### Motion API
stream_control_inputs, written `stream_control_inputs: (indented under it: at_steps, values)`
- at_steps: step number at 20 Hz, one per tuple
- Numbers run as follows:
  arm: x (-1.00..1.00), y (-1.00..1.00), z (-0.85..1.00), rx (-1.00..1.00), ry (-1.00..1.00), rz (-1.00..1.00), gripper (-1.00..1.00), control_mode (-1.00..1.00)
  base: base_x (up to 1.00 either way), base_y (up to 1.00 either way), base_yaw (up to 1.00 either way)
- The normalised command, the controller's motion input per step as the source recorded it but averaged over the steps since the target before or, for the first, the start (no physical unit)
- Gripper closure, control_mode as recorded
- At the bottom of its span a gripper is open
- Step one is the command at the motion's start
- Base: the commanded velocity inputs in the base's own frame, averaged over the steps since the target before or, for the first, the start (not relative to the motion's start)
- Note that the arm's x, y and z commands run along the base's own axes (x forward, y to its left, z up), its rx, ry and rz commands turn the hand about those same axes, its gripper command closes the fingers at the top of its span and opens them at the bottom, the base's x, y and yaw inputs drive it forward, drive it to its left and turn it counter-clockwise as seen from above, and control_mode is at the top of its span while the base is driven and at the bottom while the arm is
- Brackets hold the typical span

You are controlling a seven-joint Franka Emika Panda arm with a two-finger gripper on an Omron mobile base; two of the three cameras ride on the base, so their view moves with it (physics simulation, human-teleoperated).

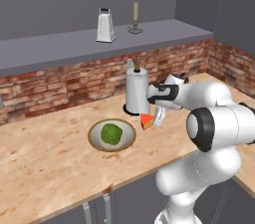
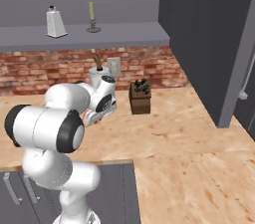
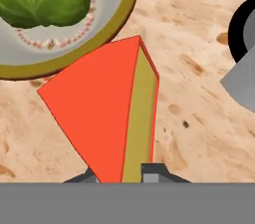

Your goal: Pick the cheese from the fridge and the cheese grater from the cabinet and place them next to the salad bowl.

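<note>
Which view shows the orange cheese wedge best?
Hand view: the orange wedge of cheese with its yellow side is large and close. Left base view shows it small beside the olive-rimmed salad bowl; right base view shows just a sliver behind the arm.

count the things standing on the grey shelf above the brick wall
2: the cheese grater stands toward the cabinet's left, the candle just to its right. More could sit beyond the frame.

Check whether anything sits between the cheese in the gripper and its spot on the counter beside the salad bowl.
Nothing visible does. The gripper is shut on the cheese, which is already right beside the salad bowl, over bare counter. The white cylinder stands behind, out of the way.
</note>
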Motion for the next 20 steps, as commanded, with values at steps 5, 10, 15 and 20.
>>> stream_control_inputs:
  at_steps: [5, 10, 15, 20]
  values:
    - [-0.24, 0.00, -0.41, 0.02, 0.00, 0.00, 1.00, -1.00, 0.00, 0.00, 0.00]
    - [-0.30, 0.00, -0.34, 0.06, 0.00, 0.00, 1.00, -1.00, 0.00, 0.00, 0.00]
    - [-0.06, 0.00, -0.03, 0.10, 0.00, 0.00, 1.00, -1.00, 0.00, 0.00, 0.00]
    - [0.00, 0.04, -0.02, 0.06, 0.01, 0.00, 1.00, -1.00, 0.00, 0.00, 0.00]
